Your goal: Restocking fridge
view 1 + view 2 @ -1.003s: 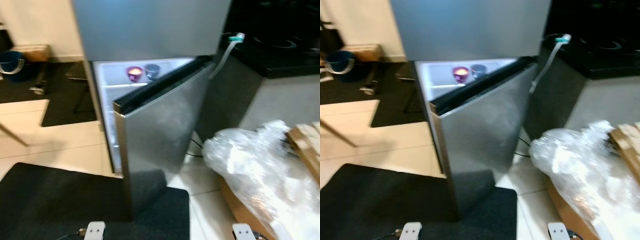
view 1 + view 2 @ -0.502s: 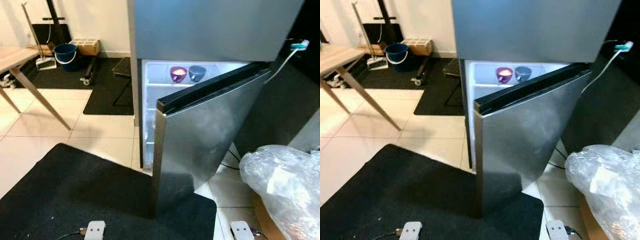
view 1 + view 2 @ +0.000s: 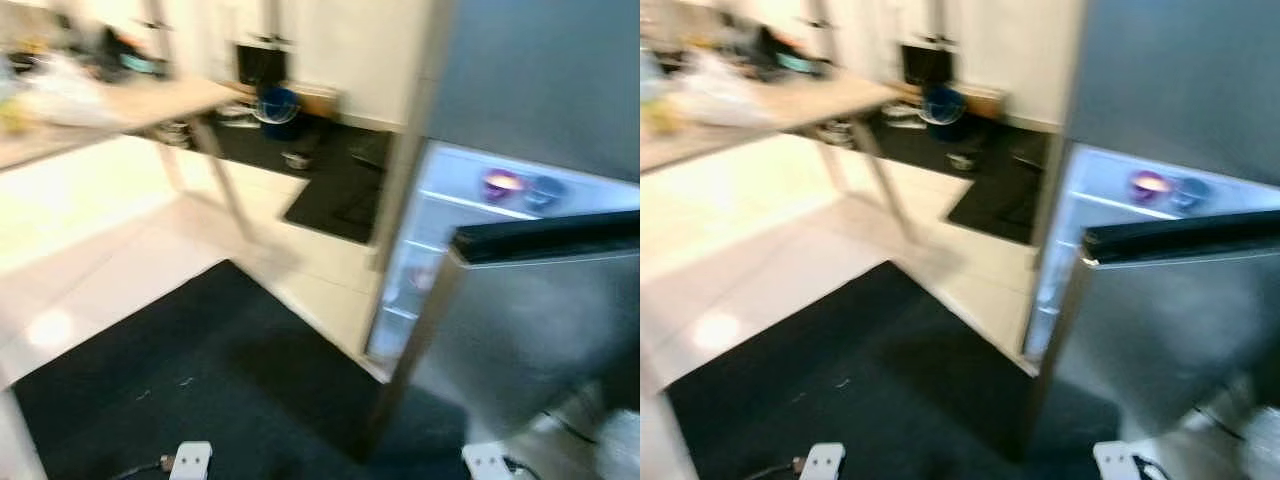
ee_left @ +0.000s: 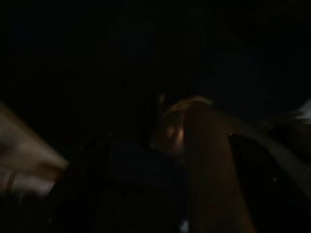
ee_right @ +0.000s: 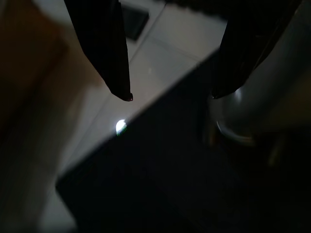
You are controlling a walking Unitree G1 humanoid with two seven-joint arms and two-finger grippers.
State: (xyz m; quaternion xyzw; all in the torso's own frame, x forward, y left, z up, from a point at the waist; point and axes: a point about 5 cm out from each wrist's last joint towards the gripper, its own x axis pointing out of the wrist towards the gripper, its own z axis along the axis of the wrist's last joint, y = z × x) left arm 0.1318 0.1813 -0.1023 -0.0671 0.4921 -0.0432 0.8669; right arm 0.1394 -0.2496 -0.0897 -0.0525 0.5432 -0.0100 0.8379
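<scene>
The steel fridge (image 3: pixel 540 80) stands at the right, blurred. Its lower door (image 3: pixel 540 310) hangs open toward me and the inside is lit. A purple bowl (image 3: pixel 500 183) and a blue bowl (image 3: pixel 545 188) sit side by side on the top shelf. My right gripper (image 5: pixel 170 94) hangs low, open, with nothing between its black fingers (image 5: pixel 104 43), over the edge of a dark mat (image 5: pixel 160 174) and pale tiles. The left arm is moving; its wrist view is very dark, with a dim brownish shape (image 4: pixel 194 141).
A wooden table (image 3: pixel 120 105) with blurred items on it stands at the far left. A blue bucket (image 3: pixel 277 104) and clutter sit by the back wall. A large black mat (image 3: pixel 200 380) covers the floor before me, with pale tiles (image 3: pixel 120 260) beyond it.
The whole picture has swung left and blurred: the camera turned. The fridge has slid to the right edge, the plastic bag has gone out of frame, and the table has come in.
</scene>
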